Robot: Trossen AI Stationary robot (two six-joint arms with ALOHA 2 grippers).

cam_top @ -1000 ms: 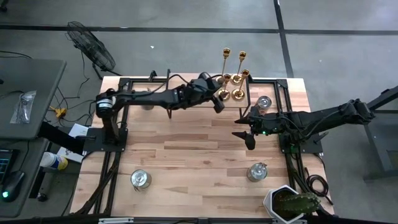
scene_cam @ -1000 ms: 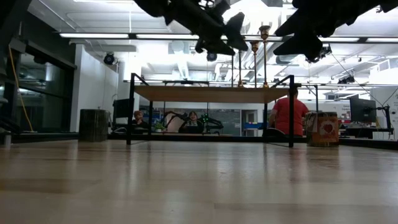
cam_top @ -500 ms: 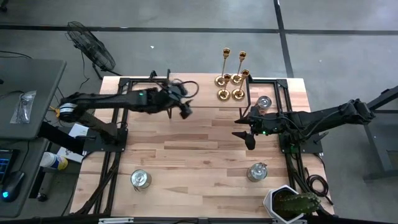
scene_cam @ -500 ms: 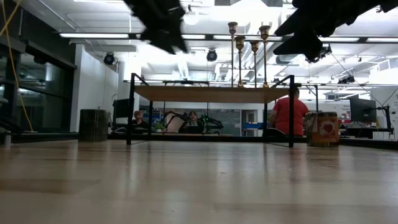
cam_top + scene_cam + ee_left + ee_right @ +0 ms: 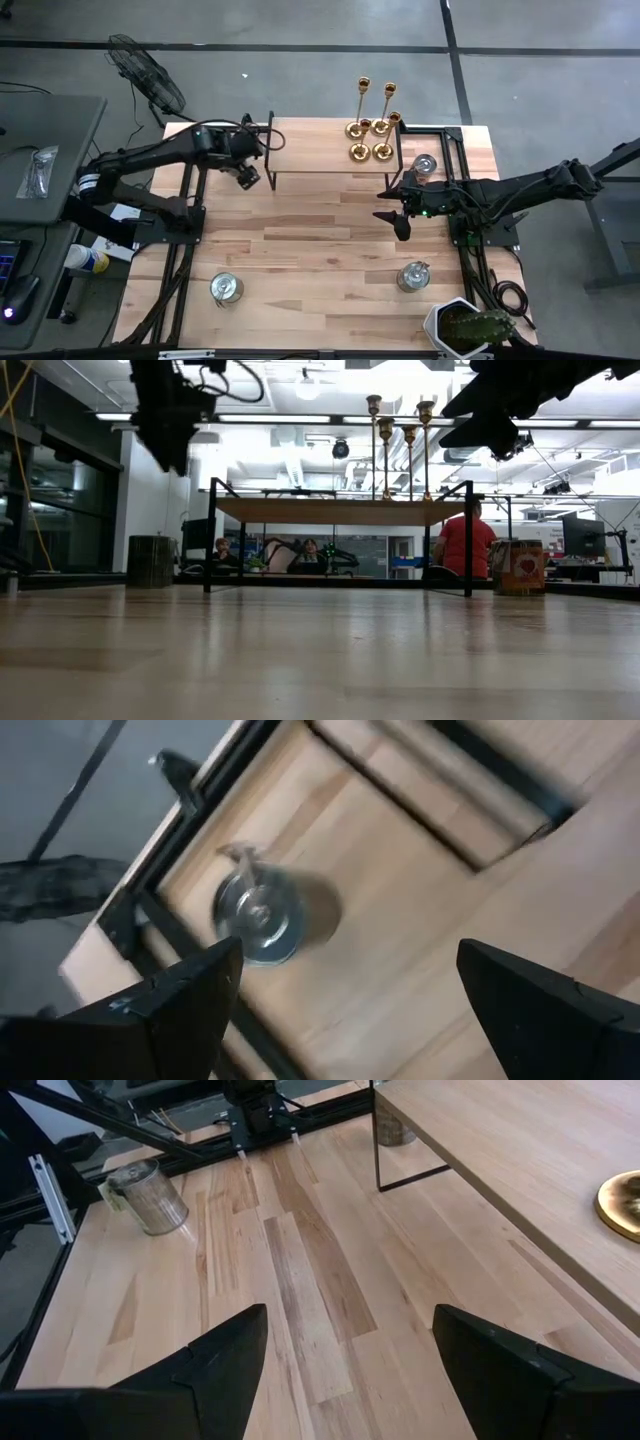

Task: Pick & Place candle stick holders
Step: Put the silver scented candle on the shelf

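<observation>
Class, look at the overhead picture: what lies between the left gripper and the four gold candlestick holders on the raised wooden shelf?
In the high view, only bare wooden shelf separates the open left gripper from the candlestick holders.

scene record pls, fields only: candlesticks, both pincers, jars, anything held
candle stick holders: four, upright, clustered on the raised shelf at the table's far edge
left pincer: open, empty, just beyond the shelf's left end, away from the holders
right pincer: open, empty, above the table's right middle
silver jars: one near front left, one front right, one by the right frame, one under the left pincer
held: nothing
potted plant: front right corner
</observation>
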